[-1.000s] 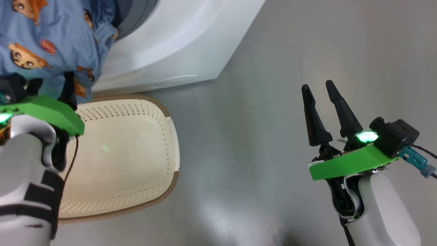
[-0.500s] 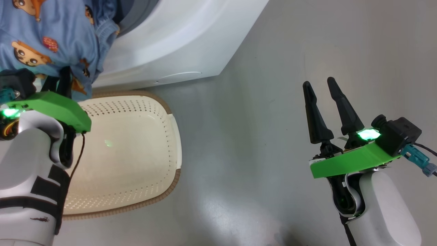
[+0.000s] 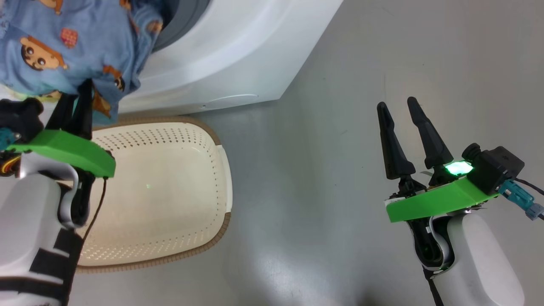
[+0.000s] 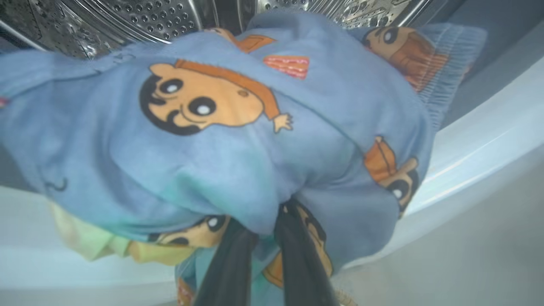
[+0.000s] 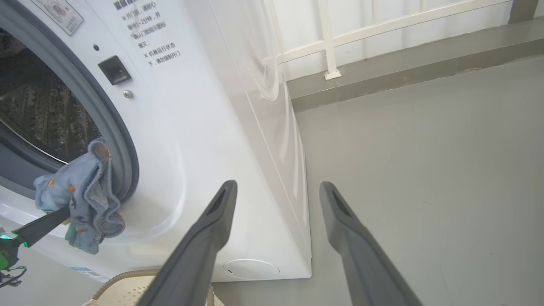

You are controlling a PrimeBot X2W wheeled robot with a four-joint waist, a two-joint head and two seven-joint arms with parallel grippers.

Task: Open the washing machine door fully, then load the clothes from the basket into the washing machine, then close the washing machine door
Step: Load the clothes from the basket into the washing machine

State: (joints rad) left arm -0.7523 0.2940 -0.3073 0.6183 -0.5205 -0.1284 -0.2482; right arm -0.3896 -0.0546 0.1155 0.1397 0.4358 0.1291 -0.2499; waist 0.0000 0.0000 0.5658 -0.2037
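Left jaws grip the clothes (image 4: 238, 140) at the mouth of the washing machine (image 3: 238, 55) — the bundle hangs over its lower rim. Right jaws stand open, empty, beyond its front corner — the basket (image 3: 178, 140) sits below its front.

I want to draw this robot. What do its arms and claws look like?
White arms. The left claw and right claw each have two long pointed black fingers on a bright green plate. Black straps wrap the left arm.
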